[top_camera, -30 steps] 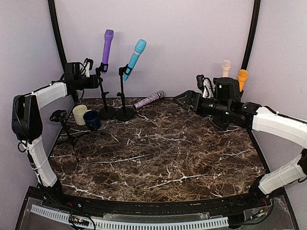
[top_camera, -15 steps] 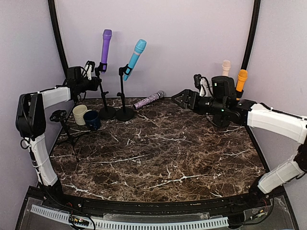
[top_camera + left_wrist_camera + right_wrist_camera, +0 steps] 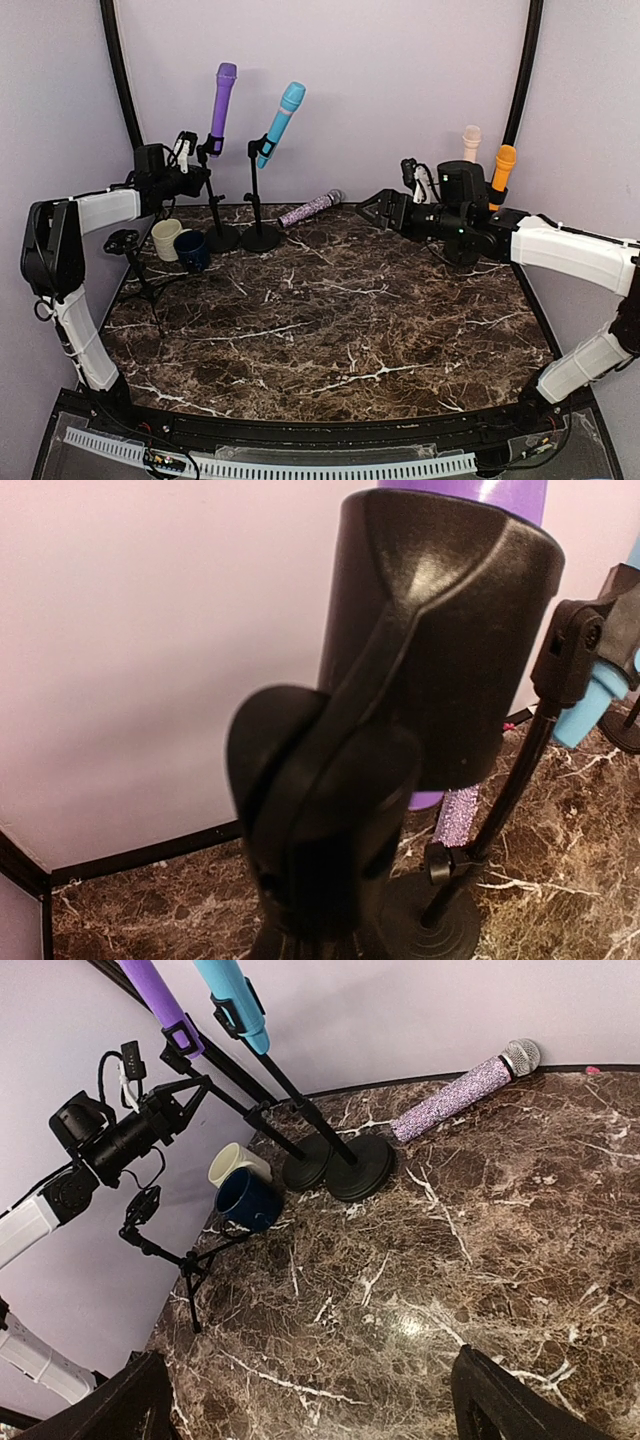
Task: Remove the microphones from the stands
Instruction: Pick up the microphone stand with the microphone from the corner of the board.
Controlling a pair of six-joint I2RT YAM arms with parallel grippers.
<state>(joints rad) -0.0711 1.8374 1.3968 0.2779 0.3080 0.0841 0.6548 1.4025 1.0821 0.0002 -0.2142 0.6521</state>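
Note:
A purple microphone (image 3: 223,95) stands tilted in the black clip (image 3: 440,630) of its stand (image 3: 214,200) at the back left. My left gripper (image 3: 200,171) is shut on that stand's pole just under the clip, as the right wrist view also shows (image 3: 193,1086). The clip fills the left wrist view, and my own fingers are hidden there. My right gripper (image 3: 375,208) hovers open over the back right of the table. Its two fingertips (image 3: 500,1400) sit at the bottom corners of the right wrist view with only marble between them.
A blue microphone (image 3: 281,122) sits on a second stand (image 3: 258,205) right beside the first. A glittery purple microphone (image 3: 310,209) lies on the table by the back wall. Cream (image 3: 166,238) and dark blue (image 3: 192,250) mugs and a small tripod (image 3: 125,243) stand at the left. Orange (image 3: 504,165) and beige (image 3: 471,140) microphones stand behind the right arm.
My left gripper has closed on the purple microphone's stand. The right gripper has drifted a little to the left, still open.

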